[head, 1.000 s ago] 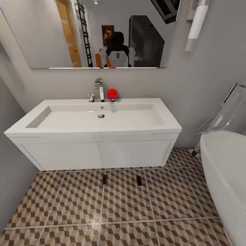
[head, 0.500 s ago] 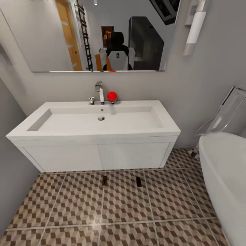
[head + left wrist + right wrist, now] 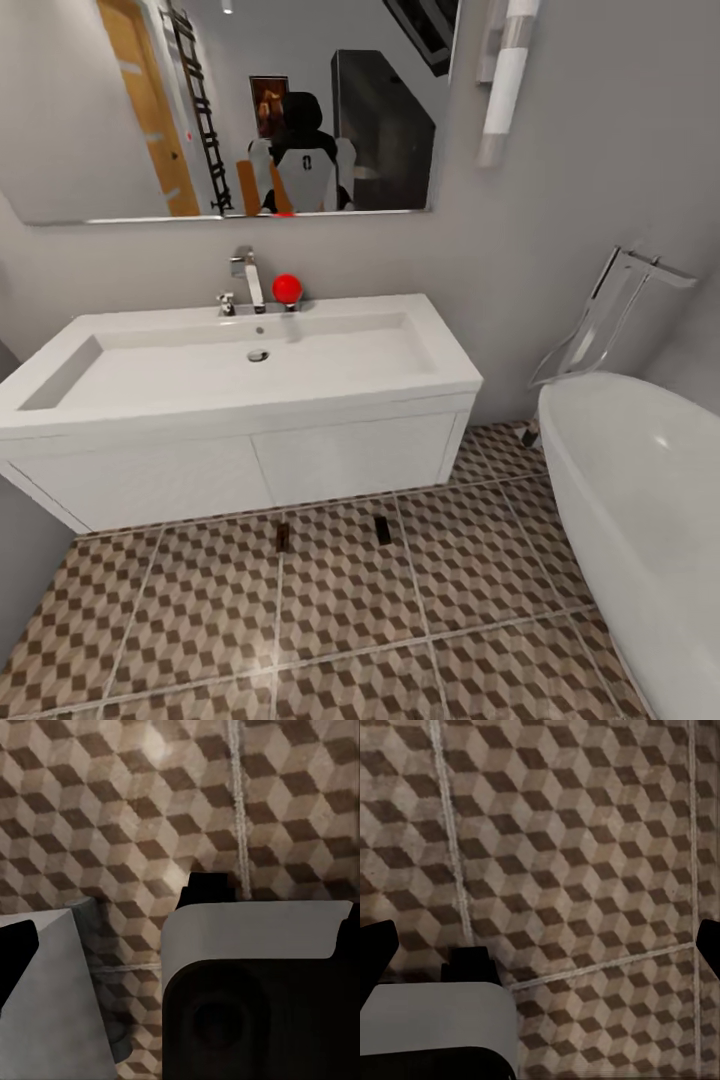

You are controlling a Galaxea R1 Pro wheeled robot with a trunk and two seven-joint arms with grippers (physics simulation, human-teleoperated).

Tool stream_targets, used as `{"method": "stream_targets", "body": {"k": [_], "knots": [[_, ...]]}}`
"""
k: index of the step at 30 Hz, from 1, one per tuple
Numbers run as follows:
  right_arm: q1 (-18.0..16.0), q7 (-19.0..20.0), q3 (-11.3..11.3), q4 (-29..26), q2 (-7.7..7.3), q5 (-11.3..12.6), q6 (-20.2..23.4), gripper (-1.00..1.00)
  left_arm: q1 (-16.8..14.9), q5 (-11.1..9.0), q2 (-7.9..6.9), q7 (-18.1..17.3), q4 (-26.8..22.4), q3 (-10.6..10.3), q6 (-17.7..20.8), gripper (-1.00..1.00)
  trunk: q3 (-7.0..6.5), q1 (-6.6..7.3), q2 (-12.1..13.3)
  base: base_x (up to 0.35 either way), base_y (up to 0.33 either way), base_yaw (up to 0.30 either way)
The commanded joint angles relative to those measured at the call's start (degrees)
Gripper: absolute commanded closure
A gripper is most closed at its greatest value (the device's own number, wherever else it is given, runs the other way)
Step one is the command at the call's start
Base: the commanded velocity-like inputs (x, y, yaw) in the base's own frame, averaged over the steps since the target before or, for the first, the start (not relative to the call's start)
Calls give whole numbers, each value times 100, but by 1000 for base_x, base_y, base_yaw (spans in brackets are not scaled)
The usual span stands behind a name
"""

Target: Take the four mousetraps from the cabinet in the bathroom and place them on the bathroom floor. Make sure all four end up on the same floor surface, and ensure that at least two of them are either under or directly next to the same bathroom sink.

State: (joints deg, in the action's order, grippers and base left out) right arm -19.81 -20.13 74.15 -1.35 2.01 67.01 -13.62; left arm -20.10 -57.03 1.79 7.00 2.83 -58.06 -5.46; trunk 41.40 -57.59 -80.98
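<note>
Since a second ago my view has swung right. Two mousetraps (image 3: 283,537) (image 3: 382,530) lie on the bathroom floor (image 3: 200,620) beside the bathroom sink (image 3: 240,375); two seemingly remain. Whether my fingers are spread, I cannot tell.

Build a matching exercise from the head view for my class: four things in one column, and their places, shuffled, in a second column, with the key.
Things:
1. mousetraps
2. red ball
3. mirror
4. bathtub

Places:
A. on the wall above the bathroom sink
B. on the bathroom floor just in front of the vanity
C. at the view's right, beside the vanity
D. on the sink's rim beside the faucet

Pairs: 1-B, 2-D, 3-A, 4-C
</note>
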Motion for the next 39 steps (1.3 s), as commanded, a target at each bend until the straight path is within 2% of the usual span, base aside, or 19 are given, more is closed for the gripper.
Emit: {"method": "stream_targets", "body": {"k": [1, 11, 23, 39], "knots": [[-3, -21, 48, -6, -2, 55, -11, -100, -3, -27, 6, 3, 16, -39, -22, -100, 4, 0, -2, 0, 0, -280], [-1, 36, 47, -6, -17, 57, -11, -100, -3, -27, 10, 3, 13, -39, -25, -100, 4, 0, -2, 0, 0, -284], [-1, 487, 47, 2, -25, 59, -9, -100, -3, -27, 7, 3, 9, -39, -25, -100, 4, 0, -2, 0, 0, -285], [1, 569, 47, 3, -25, 66, -1, -100, -3, -27, 5, 1, 7, -39, -25, -100, 4, 0, -2, 0, 0, -285]]}}
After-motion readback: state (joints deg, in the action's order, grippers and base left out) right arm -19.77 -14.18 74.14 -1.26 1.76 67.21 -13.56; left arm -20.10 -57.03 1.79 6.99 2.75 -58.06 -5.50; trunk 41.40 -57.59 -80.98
